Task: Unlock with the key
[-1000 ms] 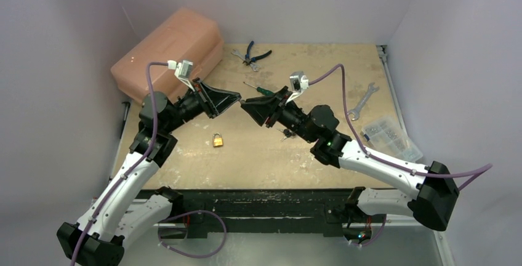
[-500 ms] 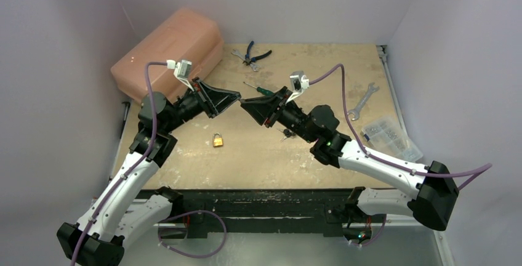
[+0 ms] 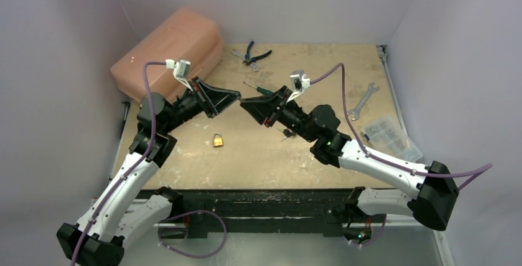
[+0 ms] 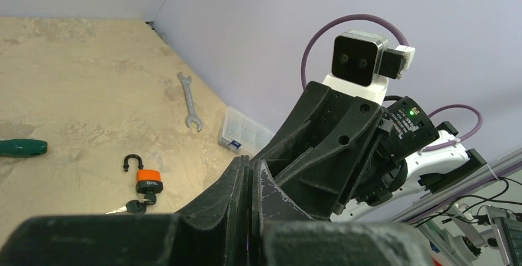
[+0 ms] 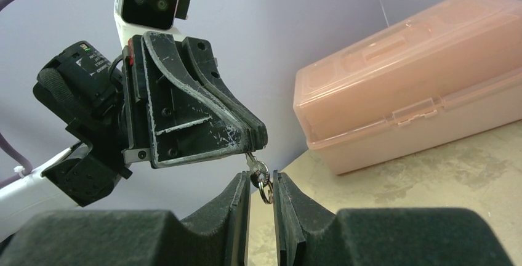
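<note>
Small ringed key (image 5: 259, 170) pinched in left pincer (image 5: 255, 144); brass padlock (image 3: 218, 140) flat on table (image 3: 258, 158).

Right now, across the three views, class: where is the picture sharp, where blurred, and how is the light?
Top external: even soft light, faint shadows, brass padlock small but crisp. Left wrist: left hand a dark blur up close, wrench beyond sharp. Right wrist: right hand soft up close, key and pink box clear.

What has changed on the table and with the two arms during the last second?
Nothing visibly changed. The left gripper stays shut on the key, and the right gripper stays at the key ring, tip to tip above the table. The brass padlock lies where it was.
</note>
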